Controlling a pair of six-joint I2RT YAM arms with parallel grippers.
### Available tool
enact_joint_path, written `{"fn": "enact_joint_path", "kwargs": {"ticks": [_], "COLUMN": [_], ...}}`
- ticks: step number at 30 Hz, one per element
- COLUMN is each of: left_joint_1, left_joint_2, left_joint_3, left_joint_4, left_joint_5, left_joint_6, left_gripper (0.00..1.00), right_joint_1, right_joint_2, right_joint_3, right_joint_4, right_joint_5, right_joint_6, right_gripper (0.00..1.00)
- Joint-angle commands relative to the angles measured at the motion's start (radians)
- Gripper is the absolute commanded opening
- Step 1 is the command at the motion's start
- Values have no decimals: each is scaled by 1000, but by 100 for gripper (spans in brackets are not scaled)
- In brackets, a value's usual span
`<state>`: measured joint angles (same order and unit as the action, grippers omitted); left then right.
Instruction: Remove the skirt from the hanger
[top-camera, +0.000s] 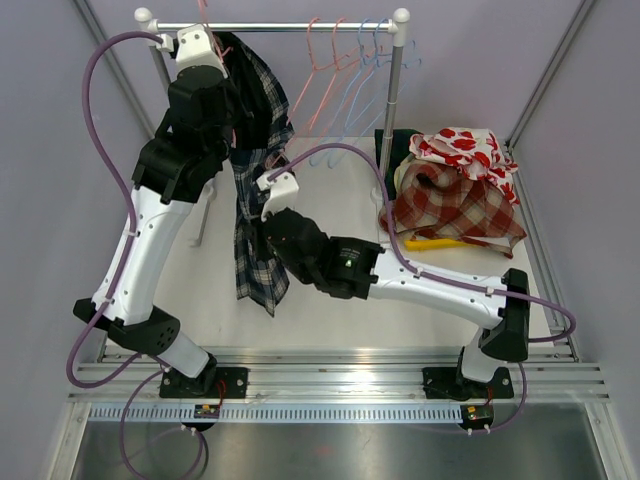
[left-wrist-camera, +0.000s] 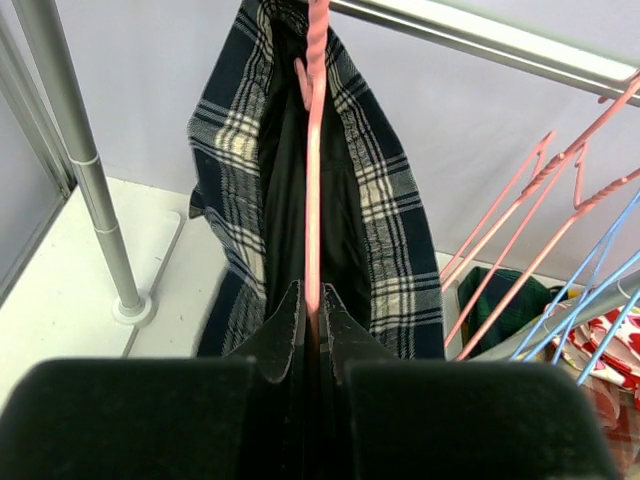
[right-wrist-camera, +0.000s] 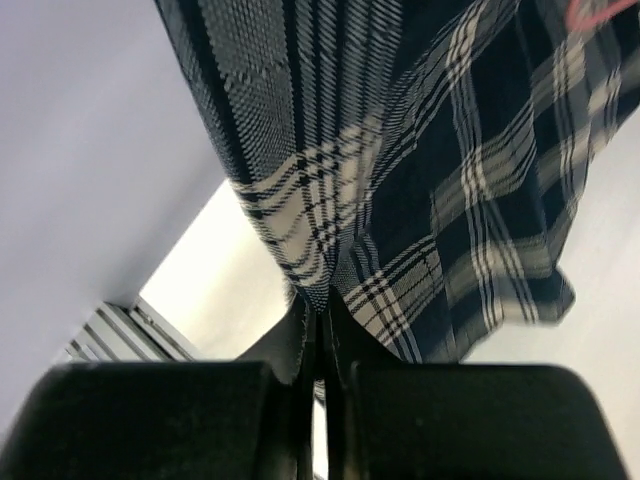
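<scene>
While your left gripper (left-wrist-camera: 312, 325) clamps the hanger (left-wrist-camera: 314, 200) at upper left, your right gripper (right-wrist-camera: 318, 325) pinches the skirt (top-camera: 258, 270) low at centre, its length hanging straight between them.

Above the left gripper (left-wrist-camera: 314, 302), the pink hanger (left-wrist-camera: 315, 150) runs out of view at the top, its hook unseen. Ahead of the right gripper (right-wrist-camera: 320, 318), the skirt (right-wrist-camera: 420, 180) is blurred, its upper part cropped away.
</scene>
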<state>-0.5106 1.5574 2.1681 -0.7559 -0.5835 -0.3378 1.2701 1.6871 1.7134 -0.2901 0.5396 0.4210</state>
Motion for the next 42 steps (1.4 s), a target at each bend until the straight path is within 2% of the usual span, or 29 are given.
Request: {"fn": "enact_joint_path", "kwargs": {"ticks": [1, 6, 9, 12, 15, 18, 19, 21, 22, 25, 30, 32, 37, 42], "left_joint_1": [-2, 12, 38, 41, 24, -2, -12, -12, -12, -14, -12, -12, -12, -12], "left_joint_2": [-57, -33, -16, -10, -48, -137, -166, -252, -273, -324, -312, -292, -266, -148], "left_joint_3": [53, 65, 104, 128, 121, 43, -47, -126, -183, -209, -148, -130, -179, -84], "left_joint_4": [197, 242, 244, 188, 37, -65, -112, -189, -215, -322, -395, -378, -113, 33], "left_joint_5": [-48, -88, -73, -37, 45, 69, 101, 151, 162, 207, 200, 191, 212, 257], "left_joint_6": [49, 144, 151, 151, 148, 122, 111, 65, 51, 14, 42, 52, 135, 175], "left_gripper": [0, 0, 0, 0, 0, 0, 0, 0, 0, 0, 0, 0, 0, 0], "right_joint_1": [90, 238, 313, 324, 321, 281, 215, 138, 61, -10, -21, -20, 49, 166], "right_joint_2": [-39, -108, -128, -147, -155, -126, -115, -83, -73, -41, -33, -67, -253, -355], "right_joint_3": [-75, -201, -254, -290, -282, -190, -160, -98, -78, -78, -126, -229, -558, -670], "right_joint_4": [6, -87, -156, -190, -152, -153, -162, -164, -161, -130, -176, -179, -159, -331], "right_joint_5": [55, 180, 246, 266, 321, 376, 332, 265, 203, 157, 142, 97, 127, 233], "right_joint_6": [44, 117, 211, 294, 254, 144, 103, 85, 76, 38, 93, 185, 362, 484], "right_gripper": [0, 0, 0, 0, 0, 0, 0, 0, 0, 0, 0, 0, 0, 0]}}
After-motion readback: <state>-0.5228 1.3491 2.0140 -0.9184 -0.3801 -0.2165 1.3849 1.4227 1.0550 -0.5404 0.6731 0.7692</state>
